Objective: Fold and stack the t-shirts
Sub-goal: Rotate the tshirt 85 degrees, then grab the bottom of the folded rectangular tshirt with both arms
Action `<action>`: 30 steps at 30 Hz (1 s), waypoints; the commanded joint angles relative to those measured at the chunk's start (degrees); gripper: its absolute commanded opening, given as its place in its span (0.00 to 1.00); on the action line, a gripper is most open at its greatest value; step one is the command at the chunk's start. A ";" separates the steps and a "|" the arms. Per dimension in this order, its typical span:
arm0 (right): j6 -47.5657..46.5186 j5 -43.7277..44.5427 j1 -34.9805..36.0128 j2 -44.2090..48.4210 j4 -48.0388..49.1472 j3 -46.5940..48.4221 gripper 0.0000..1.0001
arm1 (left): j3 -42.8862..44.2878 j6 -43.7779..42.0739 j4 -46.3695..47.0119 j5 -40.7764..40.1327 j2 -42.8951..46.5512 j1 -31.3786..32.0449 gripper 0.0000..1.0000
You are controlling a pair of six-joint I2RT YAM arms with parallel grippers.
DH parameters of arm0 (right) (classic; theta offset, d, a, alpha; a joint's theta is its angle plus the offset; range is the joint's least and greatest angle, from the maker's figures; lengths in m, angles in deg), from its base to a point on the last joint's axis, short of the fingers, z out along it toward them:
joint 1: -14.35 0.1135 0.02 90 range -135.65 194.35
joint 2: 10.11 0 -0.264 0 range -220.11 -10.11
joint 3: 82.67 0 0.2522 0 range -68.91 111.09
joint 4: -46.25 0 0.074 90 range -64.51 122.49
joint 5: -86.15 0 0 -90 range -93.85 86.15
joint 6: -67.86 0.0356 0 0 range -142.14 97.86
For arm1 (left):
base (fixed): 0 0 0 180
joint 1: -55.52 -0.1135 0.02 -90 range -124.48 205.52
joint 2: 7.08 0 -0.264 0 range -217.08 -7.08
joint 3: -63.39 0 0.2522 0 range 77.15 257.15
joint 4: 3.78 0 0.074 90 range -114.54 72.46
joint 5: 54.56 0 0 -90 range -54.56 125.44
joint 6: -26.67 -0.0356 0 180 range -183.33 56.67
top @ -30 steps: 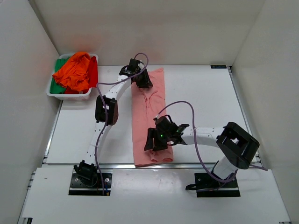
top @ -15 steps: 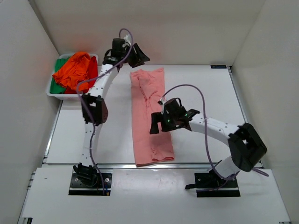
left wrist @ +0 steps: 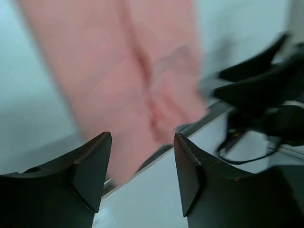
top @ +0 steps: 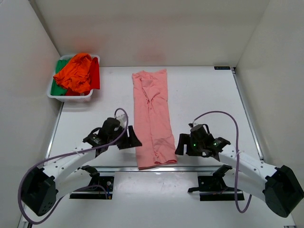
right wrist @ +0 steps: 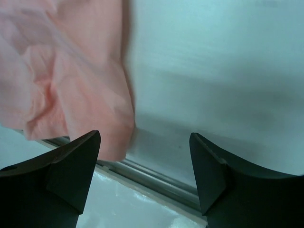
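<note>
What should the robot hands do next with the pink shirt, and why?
Probably lower both grippers onto the near corners of the pink t-shirt and pinch. It lies as a long narrow strip, and the left gripper and right gripper sit open beside its near end, holding nothing.

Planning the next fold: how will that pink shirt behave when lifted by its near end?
Probably floppy: the pink shirt lies flat with soft wrinkles, so it should sag. Likely light, since the cloth looks thin. Pushed, it would probably bunch.
</note>
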 commanded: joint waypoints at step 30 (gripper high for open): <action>20.94 1.73 23.33 -9.79 8.16 -1.26 0.00 | -12.17 12.12 -0.22 -10.70 -3.06 20.29 0.05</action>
